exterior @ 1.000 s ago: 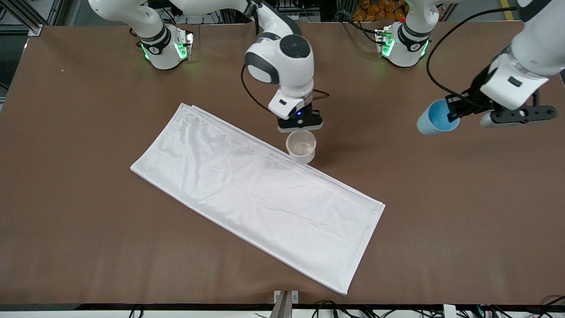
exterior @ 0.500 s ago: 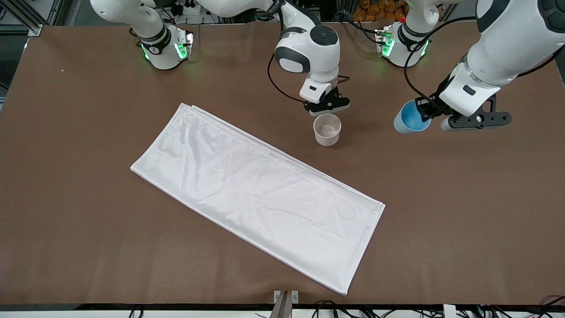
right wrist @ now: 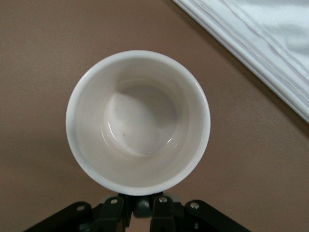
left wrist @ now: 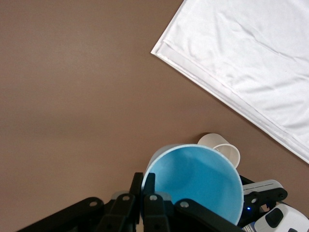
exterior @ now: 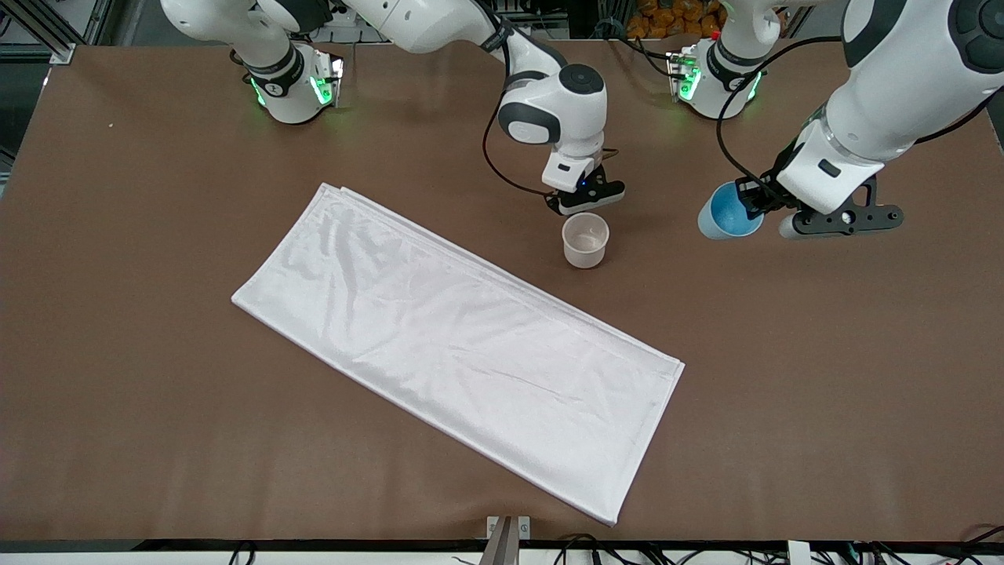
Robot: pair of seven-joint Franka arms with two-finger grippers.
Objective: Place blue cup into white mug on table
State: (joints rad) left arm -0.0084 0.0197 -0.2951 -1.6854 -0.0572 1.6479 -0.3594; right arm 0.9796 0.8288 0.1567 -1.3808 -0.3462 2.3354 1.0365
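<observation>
The left gripper (exterior: 759, 205) was clamped on the rim of the blue cup (exterior: 728, 213), one finger inside the wall and one outside, as the left wrist view showed (left wrist: 143, 193). The cup hung tilted in the air, its mouth turned partly toward the front camera and its long axis leaning away from upright. It was over bare table (exterior: 823, 329), toward the left arm's end from the white mug (exterior: 585, 239).

The right gripper (exterior: 587, 202) was closed at the mug's side, at the part of the wall farther from the front camera. Its fingers (right wrist: 161, 209) were slightly apart just under the rim, seemingly on the small handle, though the handle itself was mostly hidden. The mug stood upright on the table, mouth open upward and empty inside (right wrist: 137, 121). It sat just beside the long edge of the white cloth (exterior: 463, 345), not on it.

The coming move seemed to turn on the gap between cup and mug. The mug lay to the side of the held cup, toward the right arm's end of the table, with clear table between them. The left arm carried the cup and so was the one to cross that gap. The cup would likely need to be brought above the mug's mouth and righted, so that its narrow base went in first. Since the cup is only slightly narrower than the mug, centring probably mattered.
</observation>
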